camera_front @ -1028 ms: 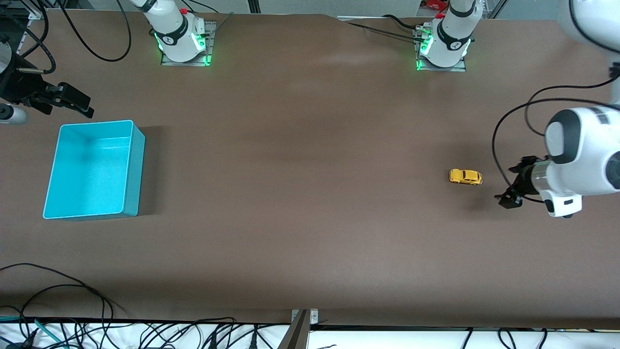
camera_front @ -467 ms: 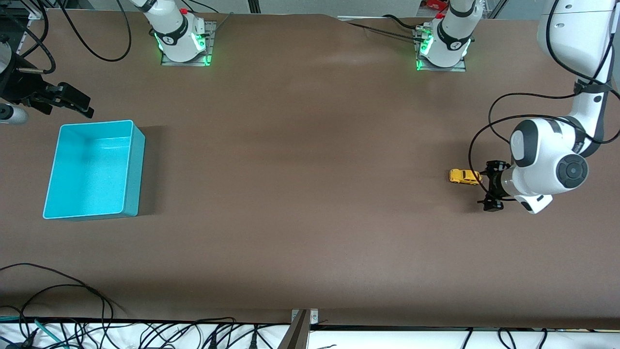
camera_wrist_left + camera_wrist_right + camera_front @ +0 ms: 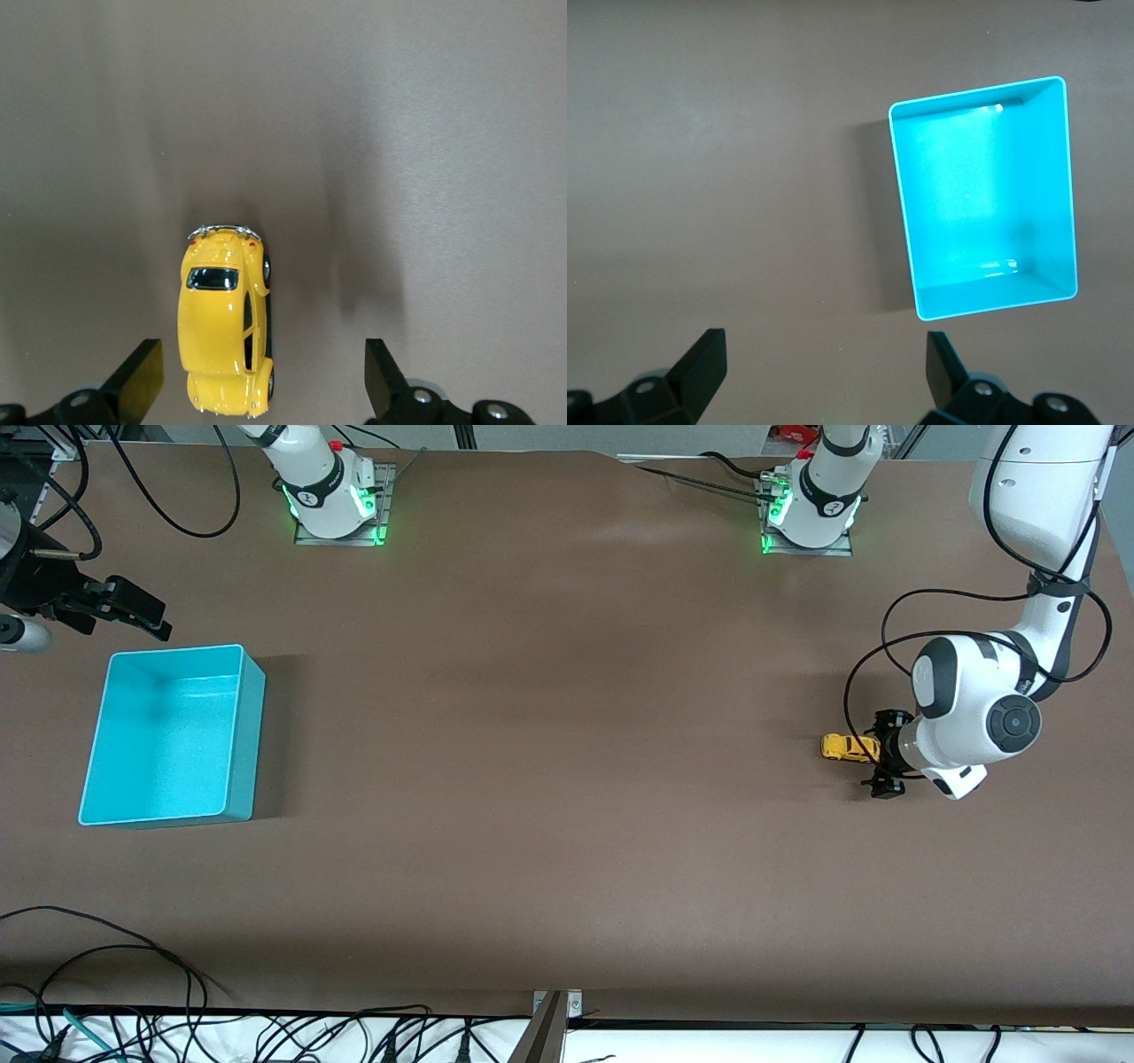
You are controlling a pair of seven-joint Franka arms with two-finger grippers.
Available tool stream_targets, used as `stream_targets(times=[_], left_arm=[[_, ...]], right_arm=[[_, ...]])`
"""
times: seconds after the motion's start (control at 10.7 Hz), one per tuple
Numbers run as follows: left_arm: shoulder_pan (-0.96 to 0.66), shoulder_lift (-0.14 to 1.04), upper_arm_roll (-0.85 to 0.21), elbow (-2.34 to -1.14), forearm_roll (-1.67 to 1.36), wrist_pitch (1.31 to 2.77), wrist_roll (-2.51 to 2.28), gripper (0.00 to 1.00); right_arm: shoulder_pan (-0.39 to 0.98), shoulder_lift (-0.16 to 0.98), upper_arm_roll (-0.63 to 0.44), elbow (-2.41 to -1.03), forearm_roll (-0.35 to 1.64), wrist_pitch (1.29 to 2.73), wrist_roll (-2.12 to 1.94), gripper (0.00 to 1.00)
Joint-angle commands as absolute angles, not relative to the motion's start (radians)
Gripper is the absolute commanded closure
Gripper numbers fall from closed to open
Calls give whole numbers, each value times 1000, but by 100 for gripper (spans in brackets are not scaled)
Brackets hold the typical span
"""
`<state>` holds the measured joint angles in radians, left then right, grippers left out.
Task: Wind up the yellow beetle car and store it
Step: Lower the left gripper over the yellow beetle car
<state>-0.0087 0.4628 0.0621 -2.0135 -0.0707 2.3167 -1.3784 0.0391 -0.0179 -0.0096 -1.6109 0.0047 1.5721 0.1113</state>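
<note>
Yellow beetle car [image 3: 849,747] sits on the brown table [image 3: 549,779] toward the left arm's end; left hand [image 3: 884,757] hangs over its end, right hand [image 3: 133,613] waits near the turquoise bin [image 3: 244,726]. Left wrist view: fingers [image 3: 142,376] spread wide, car between them, nothing gripped. Right wrist view: fingers [image 3: 704,359] wide, holding nothing, above table beside bin.

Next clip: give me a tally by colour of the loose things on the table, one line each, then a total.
Yellow: 1, the toy car, toward the left arm's end of the table, with the left pincer open over one end of it.
Turquoise: 1, the bin, toward the right arm's end, nothing in it, with the right pincer open beside it.
Total: 2
</note>
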Motion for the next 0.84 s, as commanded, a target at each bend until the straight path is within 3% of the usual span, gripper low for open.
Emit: stream_targets(times=[0.0, 0.28, 0.47, 0.56, 0.75], left_arm=[[-12, 419, 63, -2098, -94, 2385, -1402, 0], [-17, 416, 63, -2121, -94, 2394, -1430, 1], [-17, 417, 58, -2121, -94, 2395, -1437, 10], [-17, 417, 58, -2121, -94, 2393, -1439, 30], [-17, 416, 57, -2121, -94, 2391, -1439, 87]], right_arm=[[34, -8, -9, -1585, 15, 1554, 100, 0], [34, -8, -9, -1585, 15, 1554, 100, 0], [34, -8, -9, -1585, 15, 1552, 101, 0], [34, -8, -9, -1585, 15, 1552, 101, 0], [34, -8, -9, -1585, 14, 1552, 100, 0]])
